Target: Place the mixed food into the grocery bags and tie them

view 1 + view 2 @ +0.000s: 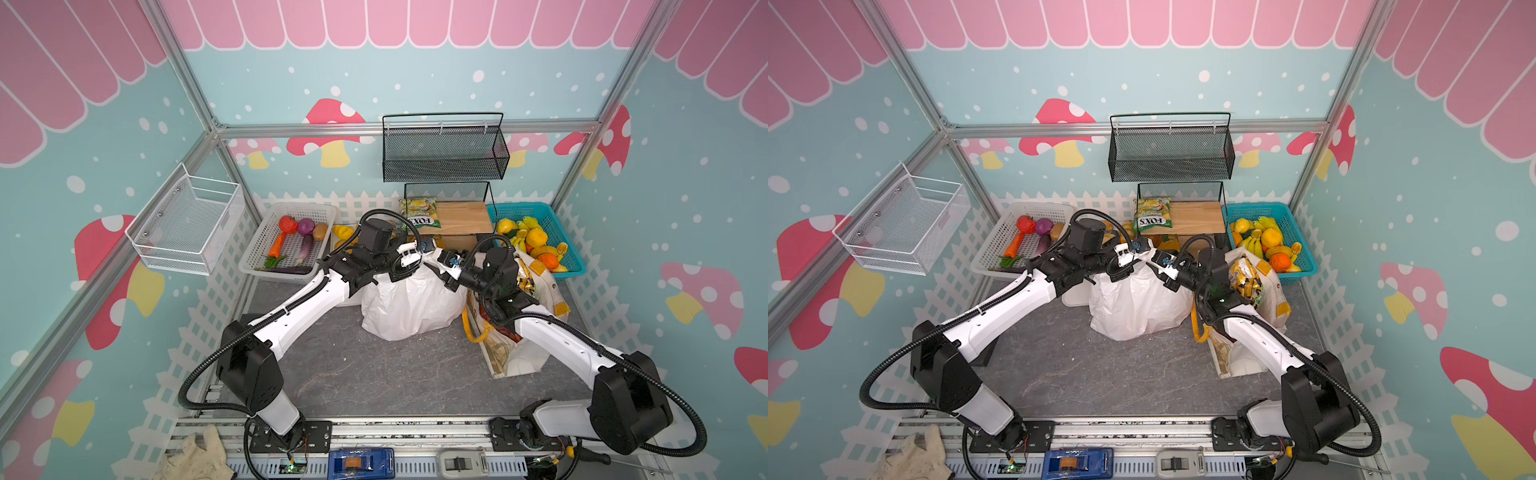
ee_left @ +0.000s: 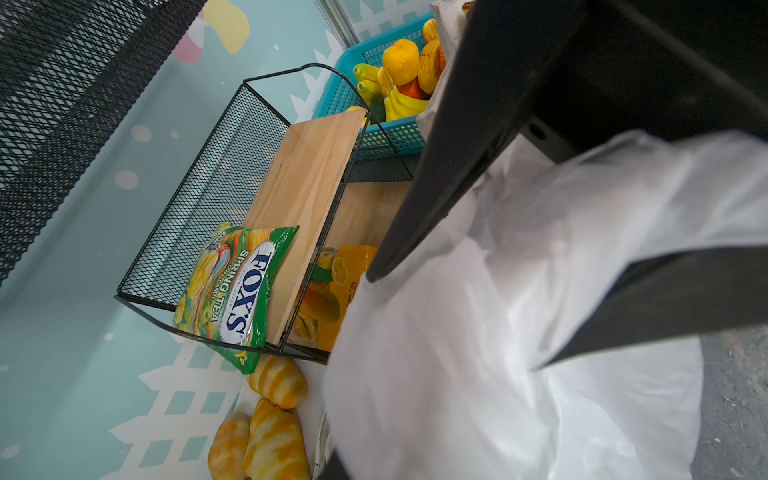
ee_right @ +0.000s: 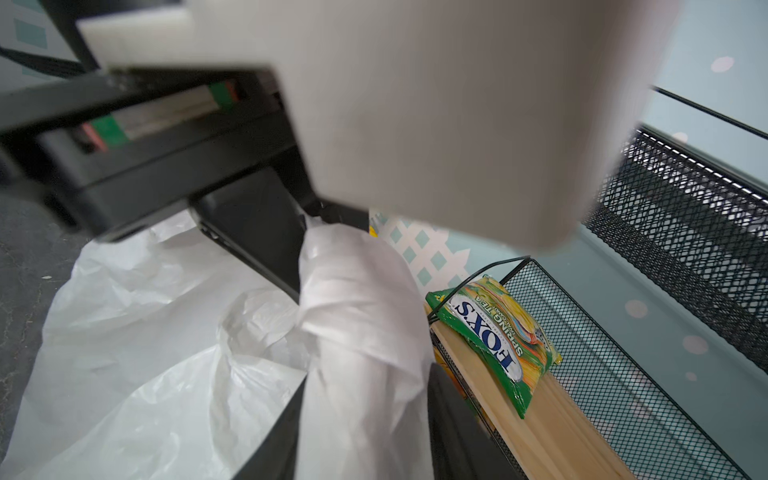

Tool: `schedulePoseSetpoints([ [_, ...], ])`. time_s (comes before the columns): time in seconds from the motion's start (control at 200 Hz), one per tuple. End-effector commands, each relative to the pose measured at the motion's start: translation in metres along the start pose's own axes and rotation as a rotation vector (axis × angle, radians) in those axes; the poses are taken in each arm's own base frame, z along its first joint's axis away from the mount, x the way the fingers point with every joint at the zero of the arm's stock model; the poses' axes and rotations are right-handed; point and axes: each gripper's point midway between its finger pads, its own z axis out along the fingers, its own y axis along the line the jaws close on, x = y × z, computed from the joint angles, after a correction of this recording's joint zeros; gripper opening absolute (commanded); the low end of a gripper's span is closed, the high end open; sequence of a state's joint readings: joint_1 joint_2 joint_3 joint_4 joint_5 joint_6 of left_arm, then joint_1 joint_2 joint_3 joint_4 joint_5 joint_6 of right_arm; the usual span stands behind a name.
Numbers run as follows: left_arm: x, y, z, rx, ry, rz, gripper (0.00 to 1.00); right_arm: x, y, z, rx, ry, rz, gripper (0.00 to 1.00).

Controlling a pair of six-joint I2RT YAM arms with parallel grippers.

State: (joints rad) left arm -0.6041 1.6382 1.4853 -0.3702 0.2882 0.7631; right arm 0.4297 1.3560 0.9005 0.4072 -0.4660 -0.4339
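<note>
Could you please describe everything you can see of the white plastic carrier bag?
The white plastic bag is thin, crinkly and opaque, so its contents are hidden. It stands bulging on the grey tabletop, left of the tote in both top views. Its top is gathered into a twisted strand. The left gripper is shut on that plastic; the right gripper has its jaws either side of the strand, but whether they press it cannot be told.
</note>
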Motion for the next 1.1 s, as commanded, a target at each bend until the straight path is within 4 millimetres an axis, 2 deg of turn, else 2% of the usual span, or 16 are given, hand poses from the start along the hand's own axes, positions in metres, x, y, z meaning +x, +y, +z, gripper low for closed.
schedulePoseSetpoints([
  [0.0, -0.011, -0.007, -0.007, 0.028, -0.027, 0.039, 0.12, -0.002, -0.005, 0.007, -0.002, -0.001, -0.029, 0.37],
  [0.125, -0.012, -0.008, -0.008, 0.033, -0.034, 0.031, 0.12, 0.003, -0.007, 0.012, 0.001, 0.011, -0.02, 0.34],
  [0.28, -0.011, -0.01, -0.007, 0.04, -0.032, 0.02, 0.12, 0.002, -0.015, 0.016, 0.037, 0.006, 0.0, 0.25],
  [0.435, -0.013, -0.01, -0.008, 0.039, -0.04, -0.01, 0.12, 0.005, -0.016, 0.017, 0.049, 0.003, 0.035, 0.07],
  [0.515, -0.011, -0.009, -0.01, 0.033, -0.035, -0.048, 0.17, 0.007, -0.019, 0.014, 0.087, 0.003, 0.039, 0.0],
  [0.63, 0.001, -0.011, -0.014, 0.025, -0.01, -0.112, 0.28, 0.006, -0.024, 0.002, 0.162, -0.01, 0.024, 0.0],
  [0.725, 0.013, -0.011, -0.016, 0.032, 0.01, -0.166, 0.29, 0.003, -0.029, -0.006, 0.208, -0.024, 0.003, 0.0],
  [0.821, 0.015, -0.01, -0.017, 0.041, 0.023, -0.208, 0.22, -0.001, -0.034, -0.009, 0.242, -0.036, -0.011, 0.0],
  [0.951, 0.005, -0.007, -0.023, 0.051, 0.012, -0.317, 0.06, -0.001, -0.047, -0.013, 0.334, -0.017, -0.043, 0.0],
  [1.096, -0.001, 0.0, -0.032, 0.015, 0.004, -0.528, 0.0, -0.001, -0.062, -0.023, 0.46, 0.021, -0.094, 0.0],
])
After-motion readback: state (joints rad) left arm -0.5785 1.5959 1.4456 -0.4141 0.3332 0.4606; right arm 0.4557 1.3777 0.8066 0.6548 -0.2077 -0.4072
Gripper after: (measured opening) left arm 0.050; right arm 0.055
